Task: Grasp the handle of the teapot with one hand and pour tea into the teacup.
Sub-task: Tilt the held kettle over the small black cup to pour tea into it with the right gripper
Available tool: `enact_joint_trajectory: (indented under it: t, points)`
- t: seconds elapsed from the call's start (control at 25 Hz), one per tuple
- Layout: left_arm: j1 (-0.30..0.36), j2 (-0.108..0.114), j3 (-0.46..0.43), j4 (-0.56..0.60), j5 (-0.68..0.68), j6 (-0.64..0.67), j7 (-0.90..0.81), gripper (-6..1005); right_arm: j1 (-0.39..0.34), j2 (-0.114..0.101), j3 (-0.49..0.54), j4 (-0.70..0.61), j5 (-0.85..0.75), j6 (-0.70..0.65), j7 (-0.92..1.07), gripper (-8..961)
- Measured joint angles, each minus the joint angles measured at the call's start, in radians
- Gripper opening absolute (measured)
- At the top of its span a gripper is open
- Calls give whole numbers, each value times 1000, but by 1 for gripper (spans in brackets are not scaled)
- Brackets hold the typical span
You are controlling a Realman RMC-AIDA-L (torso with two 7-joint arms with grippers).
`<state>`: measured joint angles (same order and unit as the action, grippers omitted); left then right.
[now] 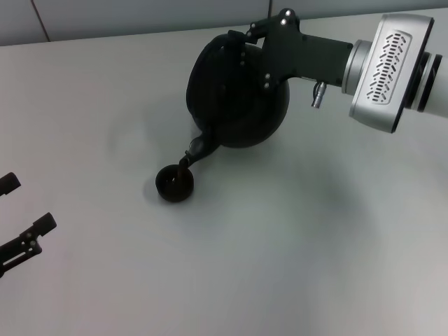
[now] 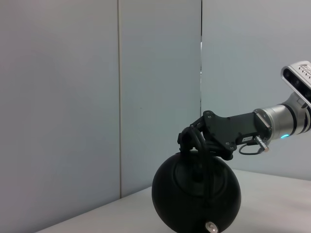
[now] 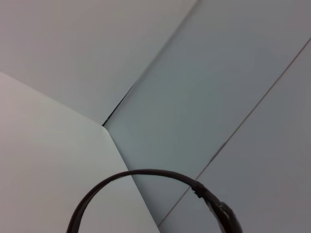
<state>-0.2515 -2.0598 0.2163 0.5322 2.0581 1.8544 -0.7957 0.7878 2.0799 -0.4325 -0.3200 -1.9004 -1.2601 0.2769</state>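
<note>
The matte-black teapot [image 1: 234,98] is tilted toward me above the table, its short spout [image 1: 198,148] hanging just over the small dark teacup [image 1: 174,184]. My right gripper [image 1: 246,40] comes in from the right and is shut on the handle [image 2: 202,151] at the top of the pot. In the left wrist view the teapot [image 2: 194,199] appears round, with the right gripper [image 2: 191,139] clamped above it. The right wrist view shows only an arc of the handle [image 3: 146,173]. Whether tea is flowing cannot be seen. My left gripper [image 1: 24,210] sits open at the near left edge, far from both.
The white table [image 1: 301,245] stretches around the cup and pot. Its far edge meets a grey panelled wall [image 2: 73,97]. The right arm's silver wrist [image 1: 388,70] reaches over the table's far right.
</note>
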Motion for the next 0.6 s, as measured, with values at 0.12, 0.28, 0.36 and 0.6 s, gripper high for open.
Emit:
enact_joint_trajectory:
  t: [0.12,0.28,0.36,0.6]
  points:
    - [0,0,0,-5,0,0,0,826,4,0,0,-1,-1,1,-11,87]
    - [0,0,0,-15,-1,0,3,826,9,0,-1,-1,-2,7,-22,87]
    - [0,0,0,-15,-2,0,3,826,12,1,-9,-1,-2,13,-26,87]
    - [-2,0,0,-15,-8,0,3,826,15,2,-27,-1,0,24,-23,87]
